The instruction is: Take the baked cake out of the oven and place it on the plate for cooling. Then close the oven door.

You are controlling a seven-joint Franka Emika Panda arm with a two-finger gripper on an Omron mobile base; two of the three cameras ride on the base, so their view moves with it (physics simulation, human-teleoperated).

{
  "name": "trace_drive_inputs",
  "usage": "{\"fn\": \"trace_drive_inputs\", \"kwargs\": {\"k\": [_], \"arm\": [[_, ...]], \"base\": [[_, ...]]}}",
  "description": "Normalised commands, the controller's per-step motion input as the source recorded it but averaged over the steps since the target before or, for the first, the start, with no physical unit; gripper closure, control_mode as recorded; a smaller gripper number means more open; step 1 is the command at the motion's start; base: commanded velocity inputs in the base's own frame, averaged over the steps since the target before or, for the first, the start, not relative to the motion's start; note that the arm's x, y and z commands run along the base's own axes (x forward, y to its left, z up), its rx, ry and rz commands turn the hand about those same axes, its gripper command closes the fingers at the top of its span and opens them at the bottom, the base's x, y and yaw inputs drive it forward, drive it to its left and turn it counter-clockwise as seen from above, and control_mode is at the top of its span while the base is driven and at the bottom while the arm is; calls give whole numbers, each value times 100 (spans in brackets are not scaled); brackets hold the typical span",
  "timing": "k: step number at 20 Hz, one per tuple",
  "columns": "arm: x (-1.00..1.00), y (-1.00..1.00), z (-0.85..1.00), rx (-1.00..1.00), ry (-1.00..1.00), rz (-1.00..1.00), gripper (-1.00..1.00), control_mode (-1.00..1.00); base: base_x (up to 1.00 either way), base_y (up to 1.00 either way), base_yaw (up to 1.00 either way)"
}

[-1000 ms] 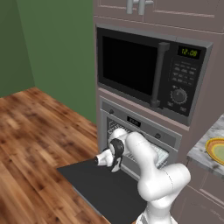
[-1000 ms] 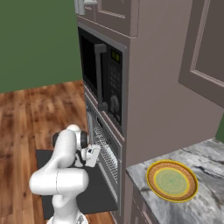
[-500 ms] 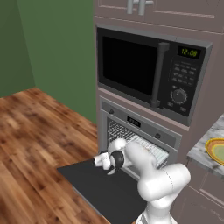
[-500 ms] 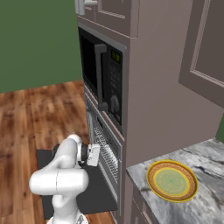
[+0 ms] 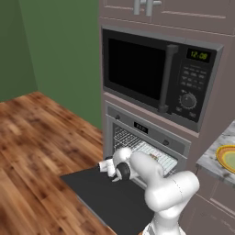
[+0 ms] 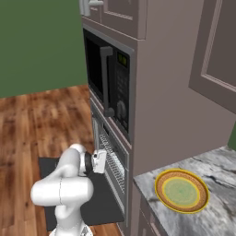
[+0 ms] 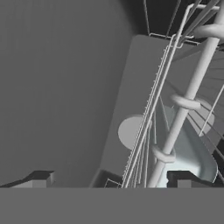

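The gripper (image 7: 111,181), jaws apart and empty, is hovering at the oven (image 5: 149,140) mouth above the lowered oven door (image 5: 108,195). The cake, barely glimpsed on the wire rack (image 5: 147,151), is likely soft; gripping its base seems safest.

Wire rack (image 7: 175,105) across oven (image 5: 147,137) mouth

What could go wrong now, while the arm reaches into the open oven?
The open jaws sit right at the wire rack; they might catch its bars. The oven door lies flat under the arm, which could press on it. The plate waits far aside on the counter, so the cake's carry is long.
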Motion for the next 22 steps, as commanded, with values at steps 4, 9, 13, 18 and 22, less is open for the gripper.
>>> {"fn": "trace_drive_inputs", "kwargs": {"k": [4, 9, 13, 18, 22], "arm": [[0, -33, -17, 2, 11, 4, 100, -100], [0, -8, -30, 4, 17, 4, 100, -100], [-2, 0, -44, 10, 20, 5, 100, -100], [-13, 3, -41, 12, 21, 6, 100, -100], [-35, 18, -40, 11, 19, 7, 100, -100]], "base": [[0, 0, 0], [0, 0, 0], [0, 0, 0], [0, 0, 0], [0, 0, 0]]}}
